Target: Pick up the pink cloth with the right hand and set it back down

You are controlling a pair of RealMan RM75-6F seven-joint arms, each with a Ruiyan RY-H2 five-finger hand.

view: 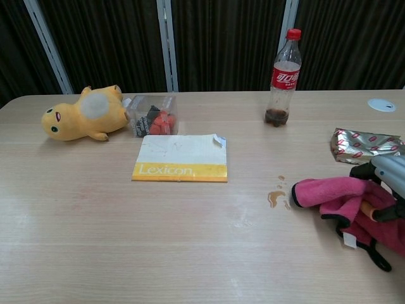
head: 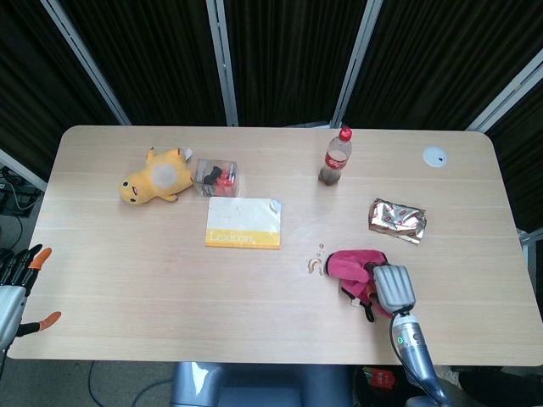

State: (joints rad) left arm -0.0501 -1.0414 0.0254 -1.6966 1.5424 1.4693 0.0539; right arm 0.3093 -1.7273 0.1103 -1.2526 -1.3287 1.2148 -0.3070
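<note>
The pink cloth, edged in black, lies bunched on the wooden table at the front right. My right hand sits on the cloth's right part with its fingers dug into the folds, gripping it. An orange fingertip shows among the fabric. The cloth still touches the tabletop. My left hand hangs off the table's left edge with its fingers spread and nothing in it; the chest view does not show it.
A small brown spill lies just left of the cloth. Behind it are a foil packet, a cola bottle and a white disc. Further left are a Lexicon booklet, a clear box and a yellow plush.
</note>
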